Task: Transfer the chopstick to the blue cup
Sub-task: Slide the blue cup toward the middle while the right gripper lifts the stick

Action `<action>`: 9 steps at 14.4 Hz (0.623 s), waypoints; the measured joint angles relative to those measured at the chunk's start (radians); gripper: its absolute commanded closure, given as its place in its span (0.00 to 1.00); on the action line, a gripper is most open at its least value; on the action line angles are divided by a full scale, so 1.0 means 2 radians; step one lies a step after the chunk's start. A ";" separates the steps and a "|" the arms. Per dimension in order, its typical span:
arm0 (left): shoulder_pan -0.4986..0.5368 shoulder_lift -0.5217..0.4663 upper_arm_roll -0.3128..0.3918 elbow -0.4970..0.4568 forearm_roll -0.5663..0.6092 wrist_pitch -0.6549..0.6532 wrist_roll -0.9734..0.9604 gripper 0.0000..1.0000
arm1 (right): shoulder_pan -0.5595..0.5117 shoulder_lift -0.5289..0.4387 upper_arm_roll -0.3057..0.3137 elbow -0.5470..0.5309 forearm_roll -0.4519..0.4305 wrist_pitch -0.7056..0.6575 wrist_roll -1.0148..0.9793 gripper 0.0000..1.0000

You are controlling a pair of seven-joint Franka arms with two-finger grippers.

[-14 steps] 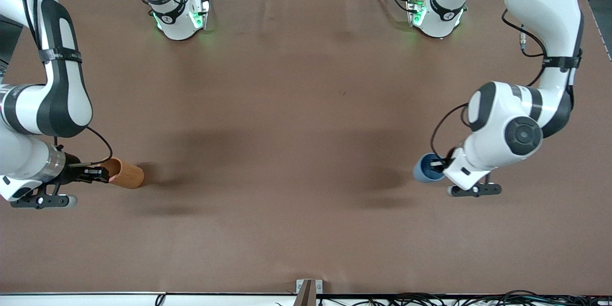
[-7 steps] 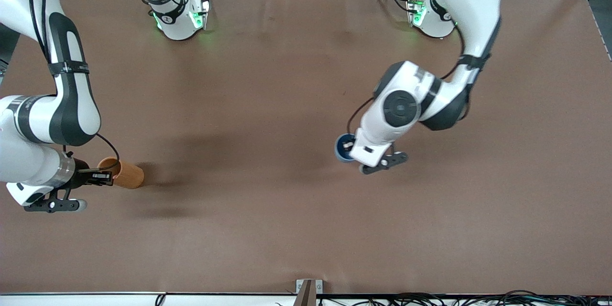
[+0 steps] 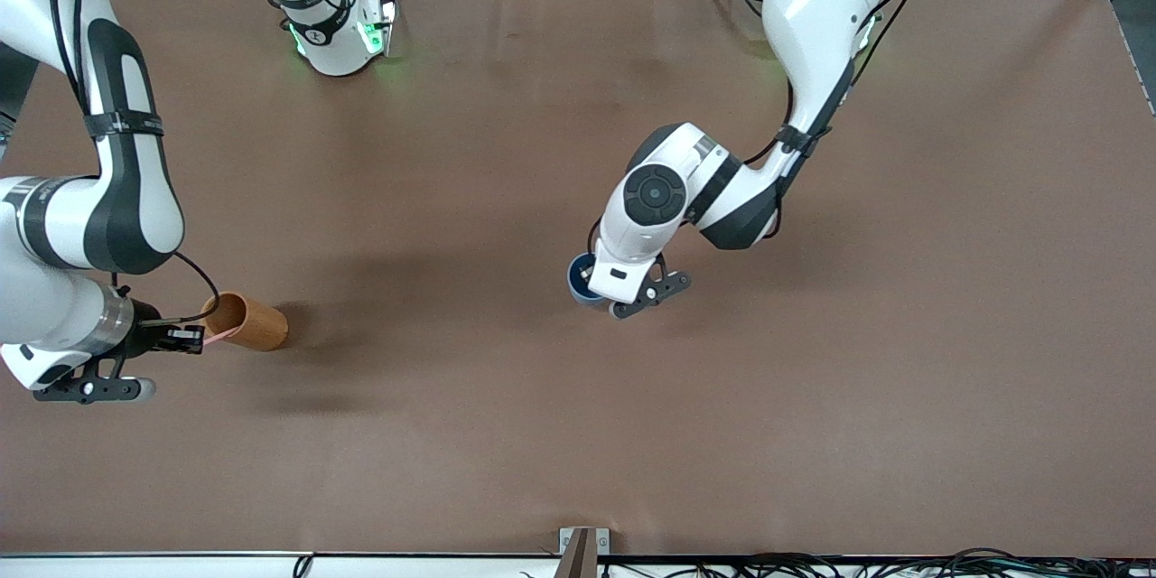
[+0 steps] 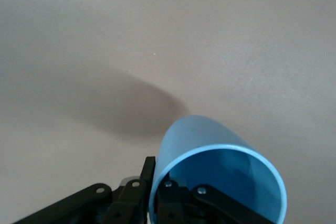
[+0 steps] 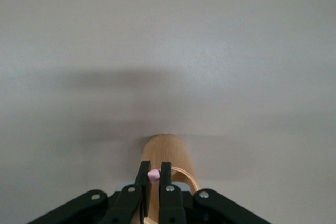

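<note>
Your left hand (image 3: pixel 603 287) grips the blue cup (image 3: pixel 580 279) by its rim (mid-frame, above the table (image 3: pixel 506 433)). Your right hand (image 3: pixel 191 340), lower left, pinches the chopstick (image 5: pixel 153 174) at the orange cup (image 3: pixel 247 321).

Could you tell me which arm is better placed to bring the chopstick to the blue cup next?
The right: its gripper is shut on the pink chopstick at the orange-brown cup. The left gripper is occupied, shut on the blue cup's rim over mid-table.
</note>
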 measured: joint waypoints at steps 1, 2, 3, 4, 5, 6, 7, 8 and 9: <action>-0.002 0.005 0.000 0.000 0.006 0.002 -0.006 0.99 | 0.000 -0.008 0.000 0.004 0.000 -0.011 0.000 0.95; -0.002 0.010 0.000 0.000 0.011 0.005 -0.009 0.99 | 0.000 -0.020 0.000 0.007 0.000 -0.025 0.000 0.94; -0.001 0.015 0.001 0.000 0.015 0.010 -0.009 0.98 | 0.001 -0.036 0.000 0.009 0.000 -0.040 0.000 0.94; -0.001 0.019 0.002 0.001 0.017 0.013 -0.009 0.96 | 0.001 -0.054 0.001 0.011 0.000 -0.053 0.000 0.93; -0.001 0.021 0.002 0.001 0.018 0.014 -0.009 0.78 | 0.002 -0.074 0.004 0.012 0.000 -0.066 0.000 0.93; -0.001 0.023 0.002 0.001 0.019 0.014 -0.009 0.36 | 0.005 -0.092 0.008 0.012 0.001 -0.077 0.000 0.94; -0.001 0.024 0.002 0.001 0.019 0.015 -0.009 0.00 | 0.010 -0.108 0.017 0.012 0.001 -0.085 0.002 0.95; 0.000 0.024 0.003 0.001 0.022 0.015 -0.008 0.00 | 0.015 -0.121 0.029 0.012 0.001 -0.088 0.014 0.95; 0.001 0.023 0.003 0.004 0.027 0.015 -0.007 0.00 | 0.019 -0.131 0.047 0.011 0.001 -0.089 0.036 0.95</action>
